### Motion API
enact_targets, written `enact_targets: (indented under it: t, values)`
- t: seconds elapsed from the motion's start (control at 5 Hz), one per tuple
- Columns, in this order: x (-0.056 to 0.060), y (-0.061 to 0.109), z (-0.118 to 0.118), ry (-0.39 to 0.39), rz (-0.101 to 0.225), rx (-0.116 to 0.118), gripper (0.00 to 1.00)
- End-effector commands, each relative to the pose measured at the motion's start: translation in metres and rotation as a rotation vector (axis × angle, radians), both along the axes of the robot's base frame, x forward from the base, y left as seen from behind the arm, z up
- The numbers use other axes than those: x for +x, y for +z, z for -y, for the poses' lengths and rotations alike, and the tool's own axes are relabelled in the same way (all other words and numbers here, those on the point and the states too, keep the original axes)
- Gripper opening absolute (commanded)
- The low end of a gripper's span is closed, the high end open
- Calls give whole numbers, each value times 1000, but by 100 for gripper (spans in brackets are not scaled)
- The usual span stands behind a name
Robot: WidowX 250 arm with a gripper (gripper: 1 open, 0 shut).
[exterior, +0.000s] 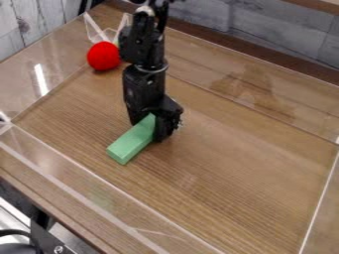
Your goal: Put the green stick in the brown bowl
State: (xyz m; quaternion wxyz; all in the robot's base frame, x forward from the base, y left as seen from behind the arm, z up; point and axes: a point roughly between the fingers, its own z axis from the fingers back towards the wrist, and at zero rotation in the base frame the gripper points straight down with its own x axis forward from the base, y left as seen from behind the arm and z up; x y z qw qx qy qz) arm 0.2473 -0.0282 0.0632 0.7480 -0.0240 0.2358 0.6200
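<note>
Red ball: one, with pale leaves at its top; the ball sits near the far left part of the table, behind and to the left of the arm, well apart from the green stick.
In the way: the black robot arm comes down from the top of the view and covers the table behind it, along with the far end of the stick.
Green stick: one, lying on the table left of the middle, set at a slant; its near end points toward the lower left, and its far end runs up under the gripper.
Gripper: one, black, low over the far part of the green stick, seen from above and partly hidden by its own body; whether the fingers of the gripper are apart, together or clamped on the stick, I cannot tell.
Surface: one light brown wooden table, with pale lines along its left and right sides and a small bright patch of glare at the left.
Room: grey wood-look boards behind the table, with a brown strip above them at the upper right.
Lower left corner: dark cables and metal parts beside the table edge, too small to make out fully.
Count: one stick, one red ball, one arm, one gripper, one table.
</note>
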Motion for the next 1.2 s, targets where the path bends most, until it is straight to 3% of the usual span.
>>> enact_targets:
  t: [0.0, 0.4, 0.8, 1.0]
  values:
    - [11, 0, -6, -20, 21, 0, 0]
    - [24, -11, -20, -62, 23, -7, 0]
    - [31, -18, -17, -97, 26, -14, 0]
    - [32, -14, -17, -26, 30, -15, 0]
